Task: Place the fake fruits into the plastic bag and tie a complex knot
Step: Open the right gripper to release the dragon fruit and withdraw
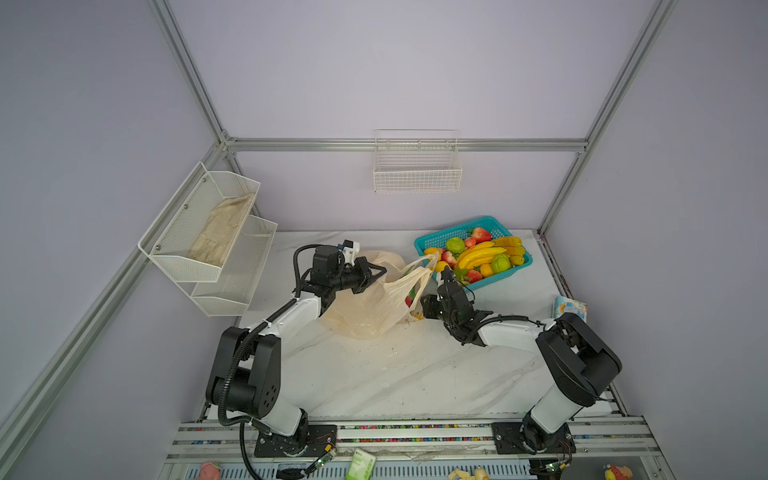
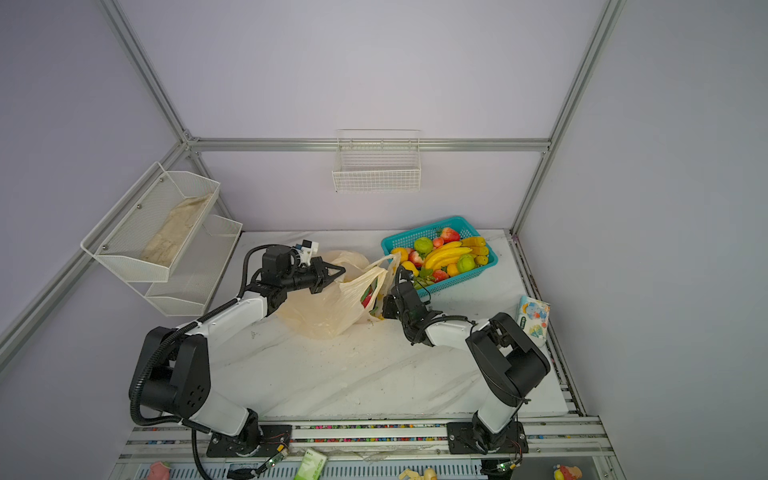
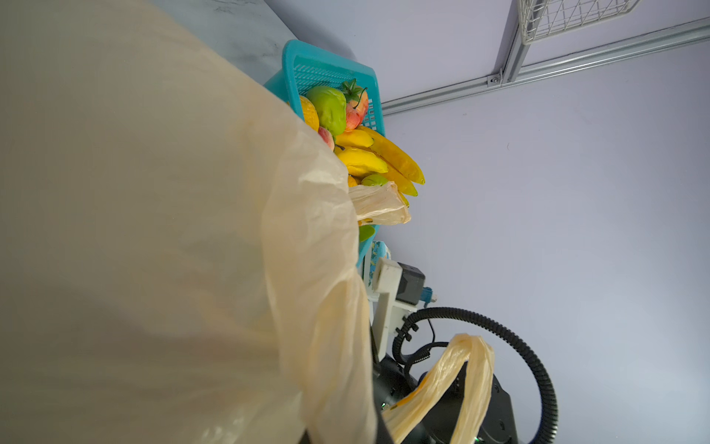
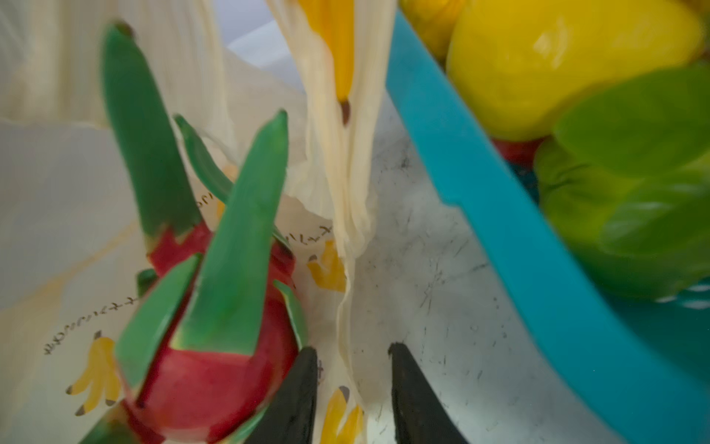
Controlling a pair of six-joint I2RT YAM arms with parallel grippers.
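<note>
wall rack [image 1: 208,232]: a white mesh two-tier rack on the left wall, overhanging the worktop's [image 1: 395,374] back left corner. A folded cloth lies in the upper tier.
left gripper [image 1: 382,271] [image 2: 341,271]: the jaws are closed to a point on the left mouth edge of the plastic bag [image 1: 370,307] [image 2: 328,309], holding that edge up off the worktop. In the left wrist view the bag's film [image 3: 153,230] fills most of the frame.
plastic bag: it sits in the back middle of the worktop between the two arms, with its body slumped on the marble and its mouth facing right.
dragon fruit [image 4: 215,376] [image 1: 409,297]: it lies inside the bag's mouth on the printed film.
handle strip [image 4: 345,173] [image 1: 426,262]: it rises from the right mouth edge toward the basket's near corner.
right gripper [image 4: 353,384] [image 1: 446,272]: the jaws are partly apart and grip nothing. The bag's right mouth edge runs loose through the gap. One of the fingers [image 4: 303,384] is just beside the dragon fruit, the other over bare marble.
teal basket [image 1: 457,230] [image 4: 480,200]: it stands at the back right corner, its wall just beside the right gripper. It is heaped with fake fruits [image 1: 478,253] [image 2: 446,255].
tissue pack [image 1: 569,309]: it sits against the worktop's right edge.
open room: bare marble runs from the bag to the front edge between the arms. Only a narrow strip separates the bag mouth from the basket.
</note>
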